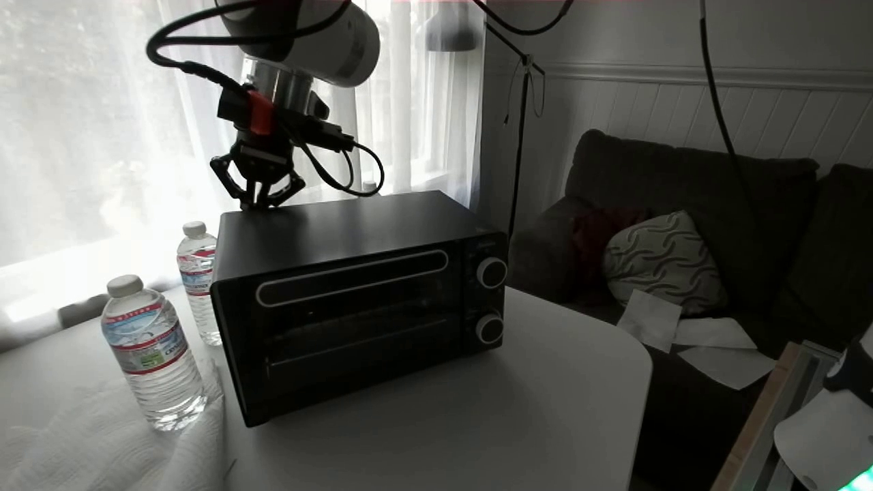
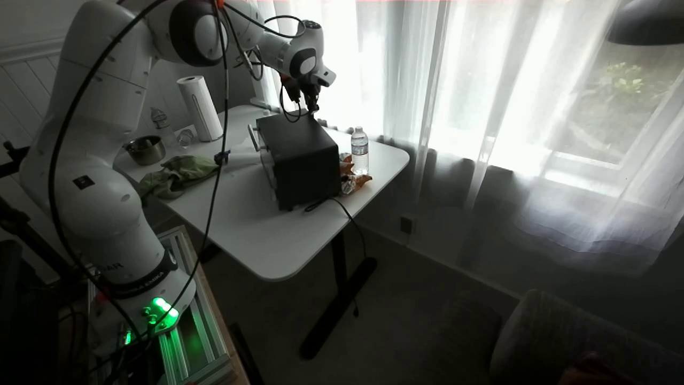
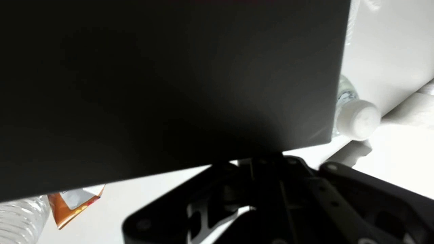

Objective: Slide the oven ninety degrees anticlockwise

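Black boxy toaster oven (image 1: 361, 314), plain on top and sides, stands upright on the white round-cornered table (image 1: 566, 402); fills the middle of the frame in an exterior view. Front door faces that camera, two round silver-ringed knobs (image 1: 492, 273) one above the other at its right end in the frame. In an exterior view the oven sits just above centre, its long pale handle (image 2: 253, 137) toward the left of the frame.

Black two-fingered gripper (image 1: 252, 203): fingers closed against each other, pointing down at the rear edge of the oven's top, upper left of the frame in an exterior view. In the wrist view the fingertips (image 3: 268, 169) line up with the oven's edge, below the middle of the frame; touching or just beside, cannot tell. White jointed robot arm (image 2: 104, 166) rises at the left of the frame in an exterior view.

Surroundings: two clear plastic water bottles (image 1: 155, 354) with white caps at the left of the frame, near the oven; crumpled white paper towel (image 1: 82, 443) around the foot of the lower one. In an exterior view, another clear bottle (image 2: 359, 154) and an orange-and-silver wrapper (image 2: 356, 184) right of the oven; green cloth (image 2: 181, 174) at left.
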